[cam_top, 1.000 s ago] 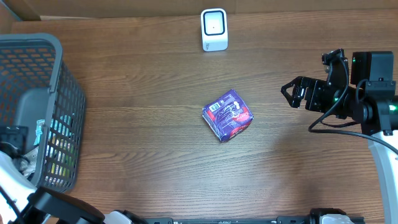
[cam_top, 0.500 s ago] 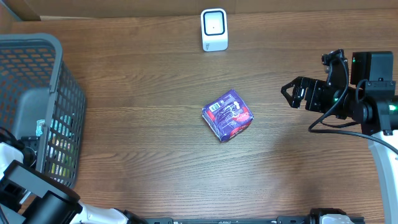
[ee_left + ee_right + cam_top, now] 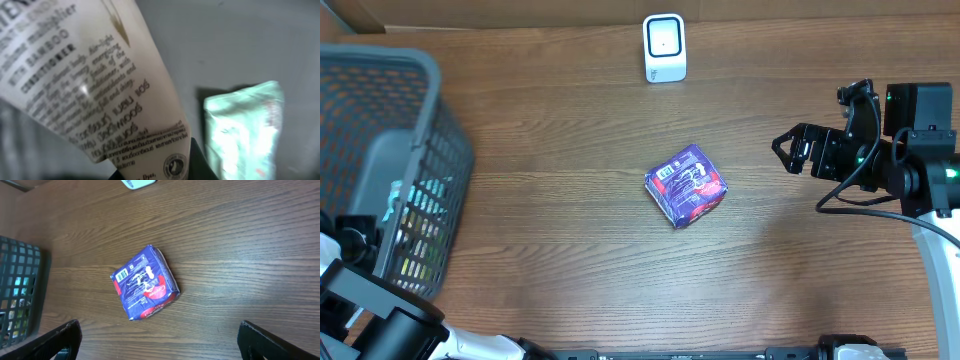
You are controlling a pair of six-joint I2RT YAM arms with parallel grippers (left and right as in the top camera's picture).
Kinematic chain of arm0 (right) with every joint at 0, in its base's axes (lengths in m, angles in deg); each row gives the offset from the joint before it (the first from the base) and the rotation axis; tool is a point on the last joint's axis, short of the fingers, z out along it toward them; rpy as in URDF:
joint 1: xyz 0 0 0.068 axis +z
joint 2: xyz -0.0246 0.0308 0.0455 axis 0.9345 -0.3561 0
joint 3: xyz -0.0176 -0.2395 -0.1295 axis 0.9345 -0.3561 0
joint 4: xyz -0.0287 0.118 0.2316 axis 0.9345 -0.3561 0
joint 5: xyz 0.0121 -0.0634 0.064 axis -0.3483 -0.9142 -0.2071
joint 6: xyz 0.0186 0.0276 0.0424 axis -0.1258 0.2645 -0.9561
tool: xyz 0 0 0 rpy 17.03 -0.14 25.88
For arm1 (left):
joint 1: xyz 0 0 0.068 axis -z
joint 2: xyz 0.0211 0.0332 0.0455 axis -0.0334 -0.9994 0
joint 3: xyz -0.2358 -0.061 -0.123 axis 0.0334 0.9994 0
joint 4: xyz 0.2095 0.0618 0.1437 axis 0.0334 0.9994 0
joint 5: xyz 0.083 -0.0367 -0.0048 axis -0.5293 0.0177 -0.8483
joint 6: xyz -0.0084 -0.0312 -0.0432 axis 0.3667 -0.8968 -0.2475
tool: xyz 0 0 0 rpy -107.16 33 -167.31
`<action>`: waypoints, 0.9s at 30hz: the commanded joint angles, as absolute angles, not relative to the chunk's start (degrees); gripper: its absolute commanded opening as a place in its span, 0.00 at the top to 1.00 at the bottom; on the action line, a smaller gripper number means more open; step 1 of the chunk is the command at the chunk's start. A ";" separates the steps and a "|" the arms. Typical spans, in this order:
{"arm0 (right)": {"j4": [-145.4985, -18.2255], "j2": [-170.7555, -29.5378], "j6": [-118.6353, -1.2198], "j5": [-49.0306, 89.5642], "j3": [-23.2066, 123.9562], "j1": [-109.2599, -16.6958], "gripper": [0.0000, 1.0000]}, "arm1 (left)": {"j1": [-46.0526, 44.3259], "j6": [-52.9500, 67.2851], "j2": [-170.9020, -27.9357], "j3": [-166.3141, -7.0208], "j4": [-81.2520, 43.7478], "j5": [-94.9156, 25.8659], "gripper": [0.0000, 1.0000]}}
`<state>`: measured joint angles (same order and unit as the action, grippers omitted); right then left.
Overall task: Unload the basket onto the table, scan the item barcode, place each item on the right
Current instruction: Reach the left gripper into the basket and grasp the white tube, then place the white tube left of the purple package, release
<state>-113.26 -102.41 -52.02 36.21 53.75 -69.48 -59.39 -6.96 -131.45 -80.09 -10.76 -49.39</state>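
Brown wood-grain table (image 3: 550, 240), seen from above, with a pale wall strip running along its far edge. A white barcode scanner (image 3: 664, 46) is standing upright at the far middle. A grey mesh basket (image 3: 430, 120) is occupying the left end.

Compared with a second ago, the basket is sitting further toward the table's middle, with its rim shifted. The left arm (image 3: 365, 305) is reaching lower into the basket, and its jaws have gone from wide apart to closed together. The packet, the scanner and the right arm are lying unchanged.

A purple packet (image 3: 686, 185) is resting flat at the table's centre, white label upward. It is well apart from the right gripper (image 3: 790, 150), which is hovering to its right with jaws spread wide and empty. Inside the basket, the left gripper (image 3: 157, 173) is sitting at the lower end of a cream conditioner tube (image 3: 95, 85). The tube is being pinched. A pale green pack (image 3: 245, 130) is lying just beside the tube.
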 commanded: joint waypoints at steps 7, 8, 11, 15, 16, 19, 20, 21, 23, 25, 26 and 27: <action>-112.67 -102.32 -51.97 36.34 55.22 -69.13 0.00 | -58.10 1.63 -117.24 -101.29 -5.08 -40.45 0.96; -112.65 -102.32 -51.97 36.34 55.22 -69.13 0.00 | -58.10 1.63 -115.45 -102.56 -4.97 -40.14 0.96; -112.65 -102.32 -51.95 36.34 55.22 -69.13 0.00 | -57.61 1.65 -111.65 -104.72 -4.91 -39.44 0.96; -112.63 -102.32 -51.95 36.34 55.22 -69.15 0.00 | -52.81 9.21 -104.89 -105.64 -6.65 -34.22 0.96; -112.60 -102.32 -51.97 36.34 55.22 -69.15 0.00 | -49.81 14.00 -103.41 -105.64 -6.41 -31.95 0.96; -112.52 -102.32 -51.97 36.34 55.22 -69.15 0.00 | -40.17 23.92 -101.83 -105.62 -2.70 -30.72 0.96; -112.49 -102.32 -51.97 36.34 55.22 -69.13 0.00 | -34.95 28.73 -101.94 -105.60 -0.08 -31.36 0.96; -112.52 -102.32 -51.97 36.34 55.22 -69.13 0.00 | -28.83 32.55 -102.60 -105.27 2.57 -33.48 0.96; -112.54 -102.32 -51.95 36.32 55.22 -69.13 0.00 | -15.39 35.94 -105.90 -103.98 6.88 -41.52 0.96; -112.54 -102.32 -51.95 36.34 55.22 -69.15 0.00 | -7.93 35.90 -109.35 -103.02 8.47 -46.26 0.96; -112.54 -102.32 -51.95 36.32 55.22 -69.13 0.00 | -3.61 35.11 -112.19 -102.40 9.02 -49.08 0.96; -112.52 -102.32 -51.95 36.32 55.22 -69.13 0.00 | 0.94 31.51 -116.11 -101.97 9.10 -52.56 0.96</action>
<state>-112.91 -102.41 -52.02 36.21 53.75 -69.46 -7.98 31.44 -109.02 -103.52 9.00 -42.09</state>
